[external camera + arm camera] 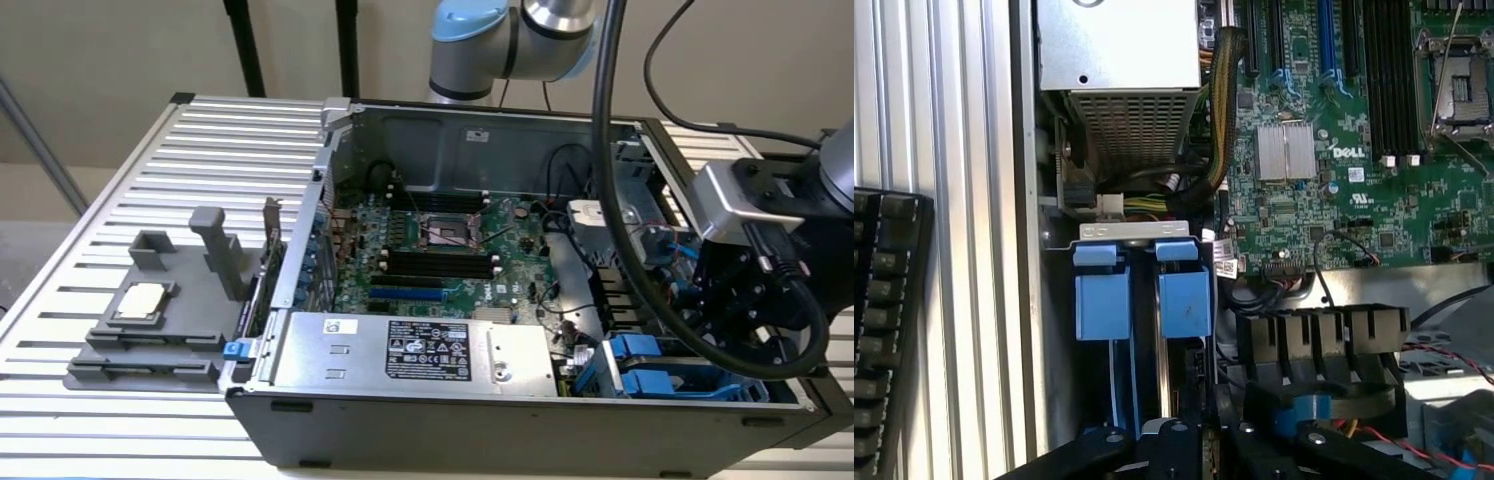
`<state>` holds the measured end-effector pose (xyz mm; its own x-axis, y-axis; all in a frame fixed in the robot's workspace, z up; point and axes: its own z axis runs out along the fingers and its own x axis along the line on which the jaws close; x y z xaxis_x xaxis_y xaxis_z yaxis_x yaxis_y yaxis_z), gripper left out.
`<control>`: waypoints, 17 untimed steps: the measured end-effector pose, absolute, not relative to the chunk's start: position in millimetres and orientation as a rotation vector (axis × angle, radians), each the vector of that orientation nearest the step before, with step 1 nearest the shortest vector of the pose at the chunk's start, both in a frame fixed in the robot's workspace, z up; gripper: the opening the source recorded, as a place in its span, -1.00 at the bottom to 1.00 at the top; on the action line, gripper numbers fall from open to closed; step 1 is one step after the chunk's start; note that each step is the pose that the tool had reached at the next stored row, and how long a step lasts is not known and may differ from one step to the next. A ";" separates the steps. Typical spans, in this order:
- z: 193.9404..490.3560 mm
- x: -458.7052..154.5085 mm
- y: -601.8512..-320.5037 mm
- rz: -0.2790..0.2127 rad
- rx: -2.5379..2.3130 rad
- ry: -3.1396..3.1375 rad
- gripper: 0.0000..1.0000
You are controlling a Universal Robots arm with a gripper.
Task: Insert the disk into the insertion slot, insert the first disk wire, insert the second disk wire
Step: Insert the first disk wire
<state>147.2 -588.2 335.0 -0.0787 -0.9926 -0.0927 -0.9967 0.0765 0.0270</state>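
The insertion slot [651, 368] is the drive bay at the open computer case's near corner on the exterior view's right. In the wrist view, the insertion slot [1142, 262] holds two upright blue plastic pieces [1184, 298] side by side under a grey cross bar. A thin metal edge runs between them. The disk's silver body is hidden. My gripper [705, 335] hangs just above this bay. In the wrist view my gripper [1194, 440] is shut, its black fingers [1176, 436] close together over the bay; I cannot tell whether anything is between them. A blue connector [1309, 410] on a wire lies beside the fingers.
The case [507, 410] lies open on a slatted metal table [200, 150]. Inside are the motherboard [441, 250] and a silver box with a black label [414, 350]. A grey block fixture with posts [160, 310] stands at the exterior view's left. A thick black cable [627, 240] loops beside the arm.
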 end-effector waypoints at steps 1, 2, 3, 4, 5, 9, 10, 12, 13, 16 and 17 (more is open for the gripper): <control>335.0 147.4 -588.2 0.128 -2.098 2.268 -0.67; 334.8 147.5 -588.2 0.128 -2.098 2.268 -0.67; 334.7 147.6 -588.2 0.128 -2.098 2.268 -0.67; 334.7 147.7 -588.1 0.127 -2.098 2.268 -0.67; 334.6 147.7 -588.2 0.127 -2.098 2.268 -0.67; 334.5 147.8 -588.1 0.127 -2.098 2.267 -0.64; 335.2 147.8 -588.1 0.128 -2.098 2.267 -0.64; 339.3 147.7 -588.2 0.129 -2.099 2.269 -0.51; 342.4 147.7 -588.2 0.129 -2.099 2.269 -0.51; 349.4 147.3 -588.3 0.130 -2.100 2.270 -0.51; 350.4 146.3 -588.3 0.130 -2.099 2.270 -0.51</control>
